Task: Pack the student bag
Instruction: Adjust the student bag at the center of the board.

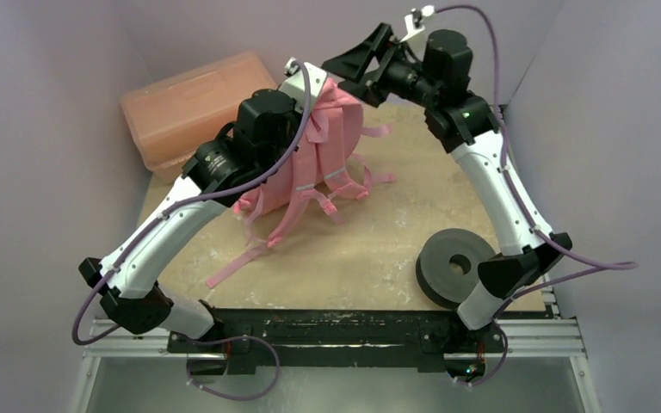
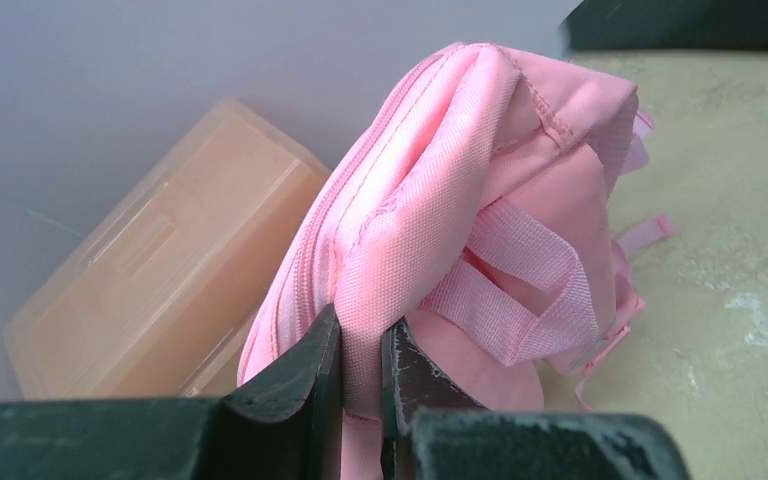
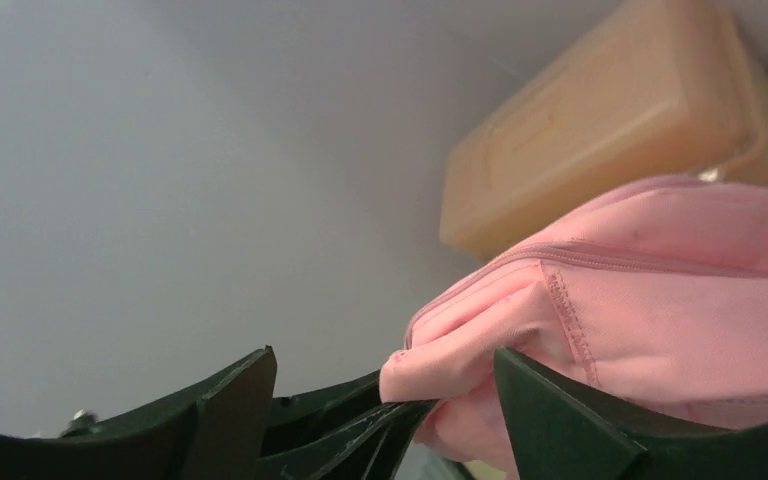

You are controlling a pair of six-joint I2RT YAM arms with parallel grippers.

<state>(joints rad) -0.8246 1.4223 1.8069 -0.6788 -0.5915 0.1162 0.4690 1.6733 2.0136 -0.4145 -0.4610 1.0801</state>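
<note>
Two loose things lie nearest the arm bases: a grey ring (image 1: 452, 267) on the surface (image 1: 353, 258) beside the right arm, and a long pink strap (image 1: 262, 245) trailing toward the near edge. That strap could catch under an arm or drag if the bag is shifted, tugging it off line

Farther in, the student bag (image 1: 331, 151) stands upright toward the back of the surface, propped by the arms and not by itself, I judge. The left hand (image 2: 362, 335) is pinching a thin fold of its fabric beside the zip, jaws almost together; so slim a fold may slide out. The right hand (image 3: 382, 360) is spread wide, a top corner of the bag lying between its fingers unclamped. With one grip only, a slip would likely let the soft bag slump or topple

Behind it an orange plastic box (image 1: 191, 107) sits in the far left corner against the wall, close to the bag; a push backward could jam fabric against it

From overhead the left hand's fingers are hidden behind its own wrist. The zip looks closed where it shows, but whether any compartment is open I cannot tell. The front pockets are out of sight, and the box's contents cannot be made out
</note>
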